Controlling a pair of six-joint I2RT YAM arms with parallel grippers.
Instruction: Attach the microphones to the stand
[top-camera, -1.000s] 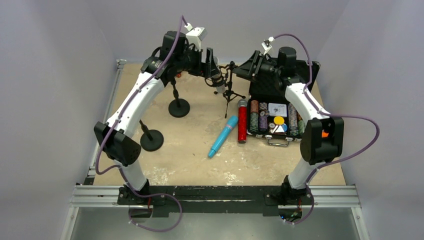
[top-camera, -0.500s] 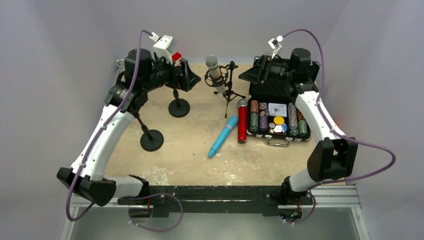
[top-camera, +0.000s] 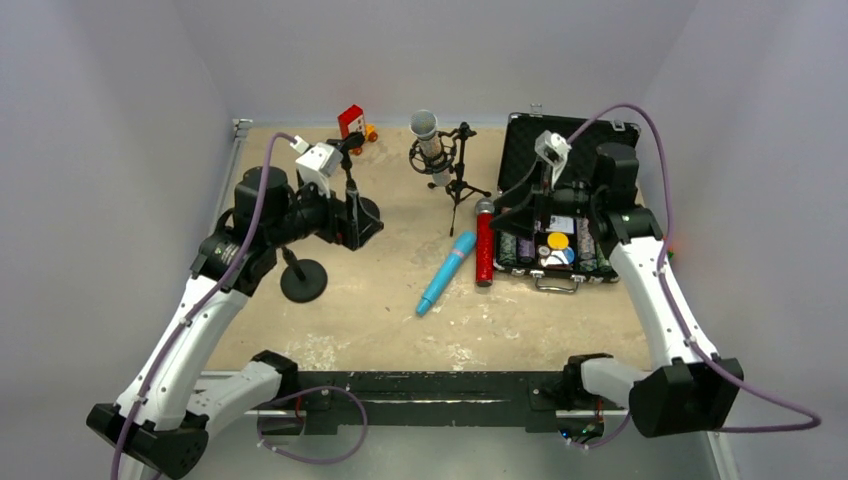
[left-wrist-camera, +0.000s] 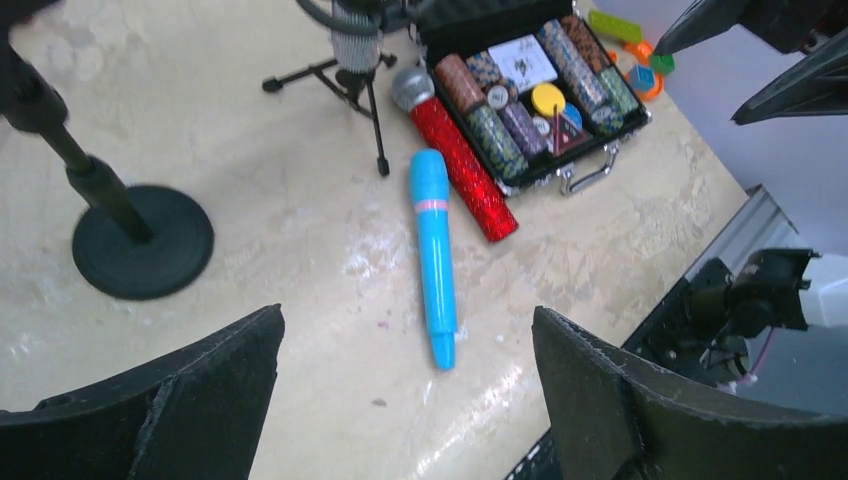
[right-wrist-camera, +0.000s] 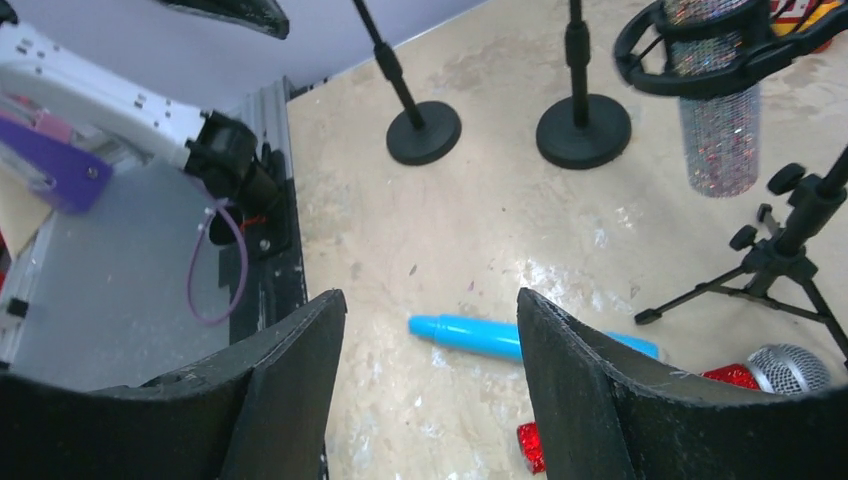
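The left claw (left-wrist-camera: 407, 320) hangs wide open and the right claw (right-wrist-camera: 430, 300) part open over the table with nothing in them.

The silver microphone (top-camera: 425, 135) sits in the ring of the tripod stand (top-camera: 458, 185) at the back. The blue microphone (top-camera: 446, 272) and the red microphone (top-camera: 484, 247) lie flat mid-table, just beside each other. The red one lies along the left wall of the case (top-camera: 528, 140). Two round-base stands (top-camera: 303, 278) (top-camera: 357, 212) on the left are bare.

Both loose microphones look stiff and probably light. Their round barrels are likely to roll if nudged. The blue one looks smooth and may slip, while the red glitter should give more bite. The best hold seems to be across the middle of the barrel. This keeps off the mesh head, which could dent, and leaves the tail free for the clip. The red one leaves little room for a finger on the case side.

The case stands open with its lid up and holds rows of poker chips (left-wrist-camera: 490, 135), a pack of cards (left-wrist-camera: 522, 62) and a few small discs.
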